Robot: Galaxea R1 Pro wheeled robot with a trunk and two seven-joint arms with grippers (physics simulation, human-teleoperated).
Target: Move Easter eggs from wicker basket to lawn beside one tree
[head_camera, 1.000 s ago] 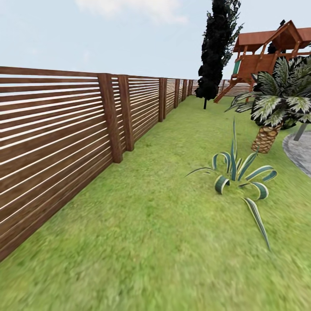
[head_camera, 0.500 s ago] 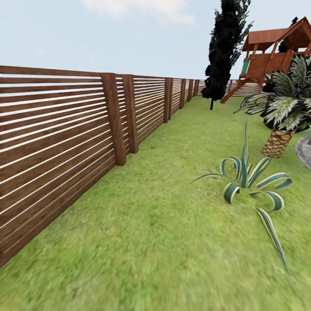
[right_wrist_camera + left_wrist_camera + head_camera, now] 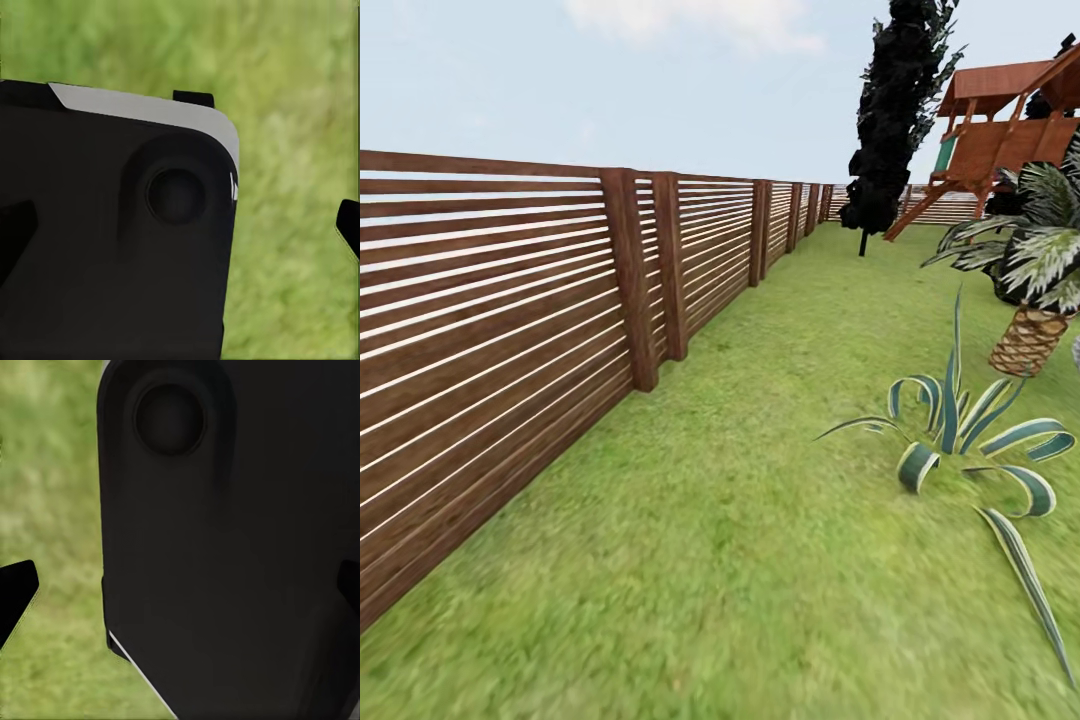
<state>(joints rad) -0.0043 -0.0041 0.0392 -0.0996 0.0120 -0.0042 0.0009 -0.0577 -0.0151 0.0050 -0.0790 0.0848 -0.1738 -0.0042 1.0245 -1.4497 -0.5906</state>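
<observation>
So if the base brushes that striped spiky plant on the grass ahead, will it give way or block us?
Probably gives way: the striped plant has long thin leaves that already arch and droop onto the lawn, so they look floppy. Its centre seems rooted, so it likely won't slide. The stubby palm behind looks stiffer.

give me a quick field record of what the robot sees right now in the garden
ground: lawn, mottled green grass
left side: brown slat fence running into the distance
right foreground: striped spiky plant
right edge: small palm
far: thin-trunked dark-leaved tree, wooden playset
wrist views: dark robot body over blurred grass
grippers: both open
</observation>
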